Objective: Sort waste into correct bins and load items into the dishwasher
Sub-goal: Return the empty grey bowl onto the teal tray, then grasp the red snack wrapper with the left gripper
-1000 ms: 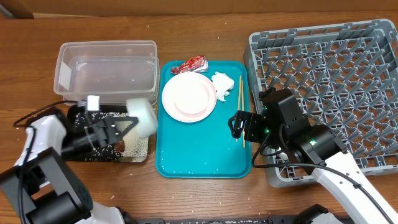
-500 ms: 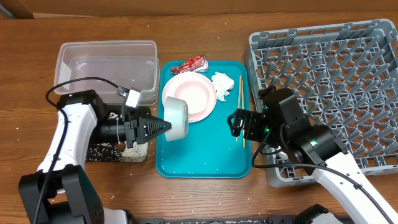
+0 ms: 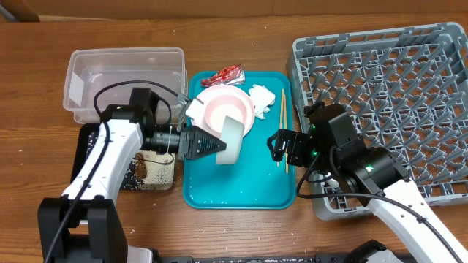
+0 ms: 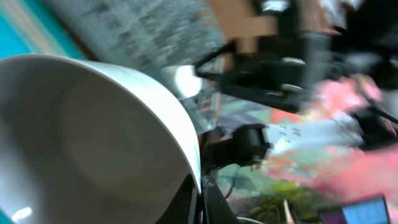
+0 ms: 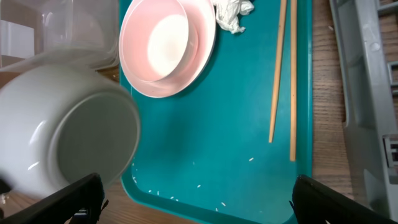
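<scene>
Moved: left gripper (image 3: 212,144) has swung its small bowl (image 3: 230,139) from above the black tray (image 3: 86,142) across to above the teal tray (image 3: 241,183); the right arm looks the same as a second ago.
Left gripper: fingers pinched on the rim of the small bowl, which is carried on its side, mouth towards the arm.
Small bowl: over the left half of the teal tray, overlapping the lower right edge of the plate (image 3: 219,109) from overhead.
Right gripper (image 3: 280,146): fingers spread wide, nothing between them, over the right side of the teal tray beside the lower ends of the chopsticks (image 3: 284,117).
Chopsticks: side by side along the tray's right edge.
Tissue (image 3: 261,98): on the tray between plate and chopsticks.
Red wrapper (image 3: 223,75): at the tray's top edge, above the plate.
Grains (image 3: 161,172): with brown bits in the black tray; a few also lie loose on the teal tray.
Clear tub (image 3: 73,80): behind the black tray.
Dish rack (image 3: 395,95): right of the teal tray.
</scene>
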